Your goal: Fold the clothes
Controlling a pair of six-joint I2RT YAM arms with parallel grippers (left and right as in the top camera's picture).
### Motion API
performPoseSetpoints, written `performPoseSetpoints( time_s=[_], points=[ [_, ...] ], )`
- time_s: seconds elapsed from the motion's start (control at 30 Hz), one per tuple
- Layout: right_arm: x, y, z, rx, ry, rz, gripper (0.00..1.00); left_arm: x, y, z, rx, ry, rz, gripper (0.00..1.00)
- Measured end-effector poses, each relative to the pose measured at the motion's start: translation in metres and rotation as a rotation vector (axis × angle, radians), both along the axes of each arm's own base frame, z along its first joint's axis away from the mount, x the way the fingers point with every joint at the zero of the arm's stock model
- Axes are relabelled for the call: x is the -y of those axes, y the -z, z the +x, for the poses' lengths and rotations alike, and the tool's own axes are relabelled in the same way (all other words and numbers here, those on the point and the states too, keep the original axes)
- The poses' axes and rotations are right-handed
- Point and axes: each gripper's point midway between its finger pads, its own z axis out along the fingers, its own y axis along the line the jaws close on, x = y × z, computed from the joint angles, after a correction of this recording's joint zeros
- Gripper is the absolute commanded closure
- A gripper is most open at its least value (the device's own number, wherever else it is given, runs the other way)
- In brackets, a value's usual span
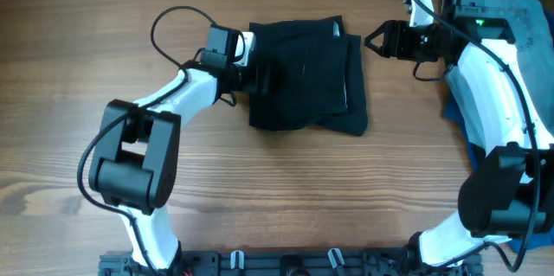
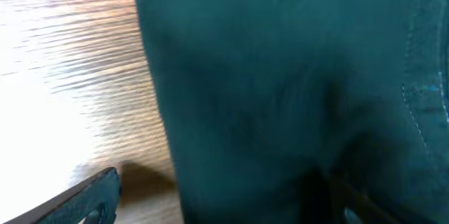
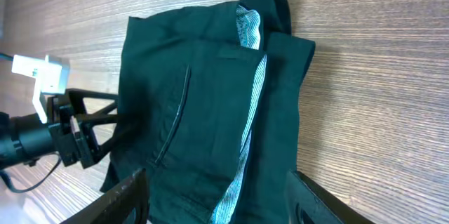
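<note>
Overhead, we log the black folded garment at the middle of the table, the left gripper at its left edge and the right gripper partly open, just off its upper right corner. Left wrist: dark cloth fills most of our frame, fingers parted, one over bare wood. Right wrist: both fingers parted above the garment, not touching it.

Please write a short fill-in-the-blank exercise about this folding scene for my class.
1. The dark garment lies on a ___ table.
2. The right tool is ___, clear of the garment.
3. In the overhead view, the left tool meets the garment's ___ edge.
Missing words: wooden; open; left.
</note>
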Motion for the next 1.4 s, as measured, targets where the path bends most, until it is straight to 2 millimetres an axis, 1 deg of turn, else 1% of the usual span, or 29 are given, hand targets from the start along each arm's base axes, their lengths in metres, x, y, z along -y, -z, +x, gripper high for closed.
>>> performPoseSetpoints(
  time_s=[0.07, 0.13, 0.17, 0.2, 0.23, 0.33, 0.37, 0.43, 0.47, 0.5, 0.6, 0.67, 0.73, 0.77, 0.8, 0.83, 0.87, 0.93, 1.0, 1.03, 1.1, 1.13, 1.17, 1.2, 1.23, 1.3, 1.4],
  points=[
    [0.001, 0.001, 0.000, 0.000, 0.004, -0.008, 0.37, 0.009, -0.001, 0.004, 0.019, 0.025, -0.042, 0.21],
    [0.003, 0.001, 0.001, 0.002, 0.009, -0.017, 0.37, 0.019, -0.002, 0.006, 0.033, 0.064, -0.096, 0.39],
    [0.003, 0.001, 0.002, 0.006, 0.010, -0.020, 0.37, 0.024, -0.002, 0.005, 0.027, 0.079, -0.119, 0.63],
    [0.003, 0.001, 0.003, 0.009, 0.010, -0.021, 0.37, 0.027, -0.002, 0.004, 0.027, 0.094, -0.140, 0.83],
    [0.003, 0.001, 0.003, 0.011, 0.010, -0.021, 0.37, 0.029, -0.003, 0.004, 0.027, 0.101, -0.155, 0.96],
    [0.004, 0.001, 0.003, 0.011, 0.012, -0.024, 0.37, 0.035, -0.008, 0.004, 0.031, 0.116, -0.197, 0.96],
    [0.004, 0.001, 0.003, 0.012, 0.012, -0.024, 0.37, 0.037, -0.011, 0.007, 0.034, 0.102, -0.221, 0.96],
    [0.004, 0.001, 0.003, 0.011, 0.012, -0.024, 0.37, 0.036, -0.018, 0.016, 0.051, 0.066, -0.266, 0.96],
    [0.004, 0.001, 0.003, 0.010, 0.012, -0.025, 0.37, 0.033, -0.023, 0.024, 0.068, 0.039, -0.296, 0.96],
    [0.004, 0.001, 0.003, 0.009, 0.013, -0.025, 0.37, 0.025, -0.029, 0.033, 0.082, -0.001, -0.325, 0.96],
    [0.004, 0.001, 0.003, 0.007, 0.014, -0.027, 0.37, -0.022, -0.037, 0.059, 0.089, -0.173, -0.388, 0.96],
    [0.004, 0.001, 0.003, 0.007, 0.014, -0.027, 0.37, -0.070, -0.041, 0.075, 0.096, -0.310, -0.420, 0.96],
    [0.005, 0.001, 0.003, 0.007, 0.014, -0.027, 0.37, -0.132, -0.041, 0.087, 0.103, -0.482, -0.438, 0.96],
    [0.004, 0.002, 0.003, 0.006, 0.014, -0.027, 0.37, -0.158, -0.040, 0.090, 0.106, -0.558, -0.440, 0.96],
    [0.005, 0.001, 0.003, 0.007, 0.014, -0.027, 0.37, -0.187, -0.039, 0.091, 0.108, -0.648, -0.442, 0.96],
    [0.004, 0.001, 0.003, 0.006, 0.014, -0.027, 0.37, -0.207, -0.038, 0.091, 0.110, -0.709, -0.442, 0.96],
    [0.004, 0.001, 0.003, 0.006, 0.015, -0.027, 0.37, -0.233, -0.036, 0.090, 0.112, -0.792, -0.442, 0.96],
    [0.005, 0.001, 0.003, 0.004, 0.018, -0.025, 0.37, -0.274, -0.032, 0.084, 0.109, -0.930, -0.435, 0.96],
    [0.005, 0.001, 0.003, 0.003, 0.021, -0.023, 0.37, -0.318, -0.026, 0.072, 0.099, -1.083, -0.432, 0.96],
    [0.004, 0.001, 0.003, 0.003, 0.020, -0.023, 0.37, -0.346, -0.023, 0.062, 0.094, -1.185, -0.434, 0.96],
    [0.004, 0.001, 0.003, 0.003, 0.021, -0.023, 0.37, -0.377, -0.018, 0.047, 0.073, -1.314, -0.451, 0.96],
    [0.004, 0.001, 0.003, 0.003, 0.021, -0.023, 0.37, -0.385, -0.016, 0.042, 0.058, -1.374, -0.479, 0.96],
    [0.005, 0.001, 0.003, 0.003, 0.021, -0.023, 0.37, -0.400, -0.013, 0.033, 0.054, -1.436, -0.475, 0.96],
    [0.004, 0.001, 0.003, 0.003, 0.021, -0.023, 0.37, -0.407, -0.012, 0.029, 0.048, -1.489, -0.489, 0.96],
    [0.004, 0.001, 0.003, 0.003, 0.021, -0.023, 0.37, -0.410, -0.011, 0.027, 0.043, -1.535, -0.505, 0.96],
    [0.004, 0.001, 0.003, 0.001, 0.023, -0.022, 0.37, -0.411, -0.010, 0.027, 0.039, -1.574, -0.523, 0.96],
    [0.004, 0.001, 0.004, 0.002, 0.033, -0.016, 0.37, -0.406, -0.008, 0.028, 0.018, -1.631, -0.560, 0.96]
  ],
)
